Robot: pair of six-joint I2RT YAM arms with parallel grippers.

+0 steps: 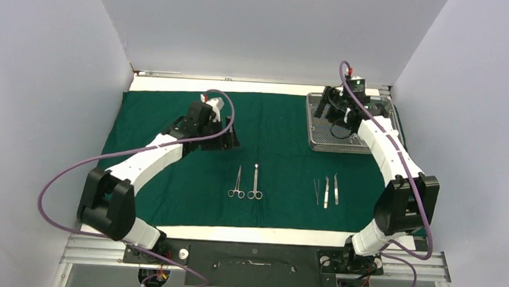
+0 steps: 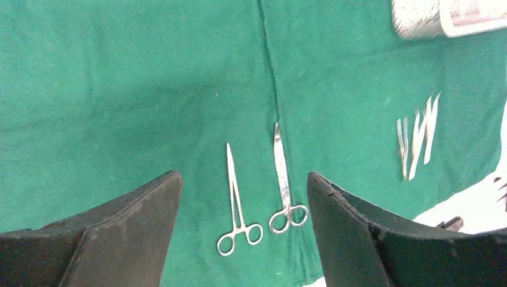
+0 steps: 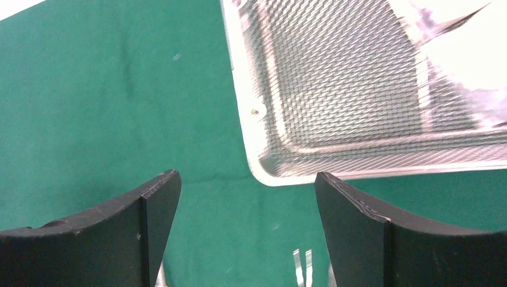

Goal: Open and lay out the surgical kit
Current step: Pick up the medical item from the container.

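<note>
The dark green cloth drape (image 1: pixel 171 178) is spread flat beneath both pincers and covers most of the white table (image 1: pixel 234 234). In the left wrist view a crease (image 2: pixel 269 60) is seen running straight away from the left pincer (image 2: pixel 242 174).

The rectangular silver wire-mesh tray (image 1: pixel 323 143) is set on the drape directly under the right pincer (image 1: pixel 332 113). In the right wrist view its rounded corner (image 3: pixel 263 170) is found just ahead of the gap between the fingers, and the rest of the tray extends forward and to the right. Something pale and glossy (image 3: pixel 472 54) is seen in the tray's far right part, but it is too washed out by glare to be named.

Two steel ring-handled forceps (image 1: pixel 237 182) are laid close together, side by side, on the drape below the left pincer. They are framed between its fingers, rings toward the pincer and tips pointing away. Three steel tweezers (image 1: pixel 326 191) are laid parallel, well off to the right of the left pincer. They are set back from the right pincer toward its arm's base.

Both pincers are held spread wide, and nothing is gripped by either.
</note>
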